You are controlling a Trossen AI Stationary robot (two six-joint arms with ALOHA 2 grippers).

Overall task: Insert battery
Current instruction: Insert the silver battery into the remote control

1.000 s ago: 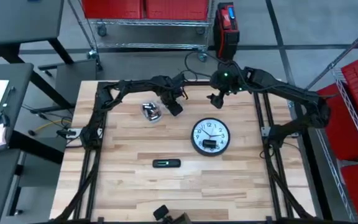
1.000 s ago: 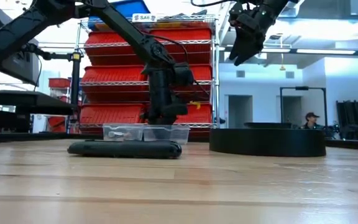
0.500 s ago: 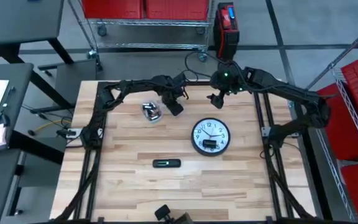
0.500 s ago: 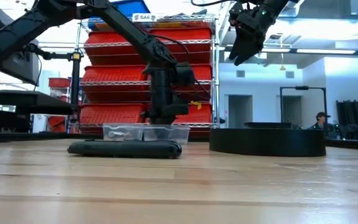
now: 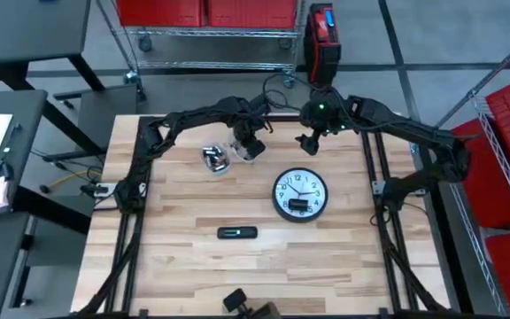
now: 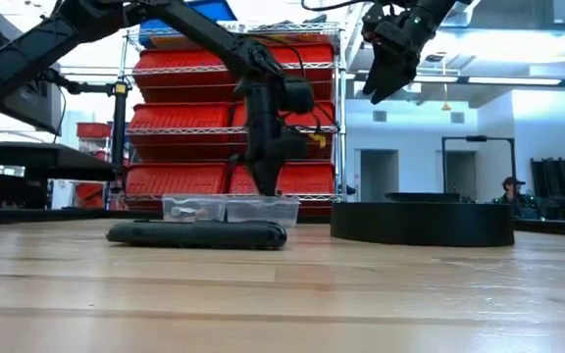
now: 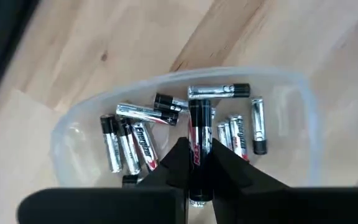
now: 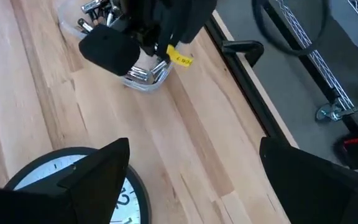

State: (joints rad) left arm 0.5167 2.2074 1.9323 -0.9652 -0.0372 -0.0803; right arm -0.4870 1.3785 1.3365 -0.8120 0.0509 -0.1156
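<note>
One black-and-red battery [image 7: 199, 146] is pinched upright in the left gripper [image 7: 196, 163], just above the loose silver cells in the clear tub [image 7: 79, 127] near the table's far edge. The right gripper [image 5: 308, 142] hangs spread, empty, above the clock [image 5: 300, 194]; bare wood [image 5: 184, 199] lies between tub and clock.

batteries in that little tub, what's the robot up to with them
The left gripper is over the clear plastic tub of loose batteries near the far edge of the table, its fingers shut on one battery just above the pile. The right gripper hangs open in the air beyond the wall clock, which lies flat on the table. A dark remote lies untouched nearer the front. Nothing has been inserted yet.
</note>
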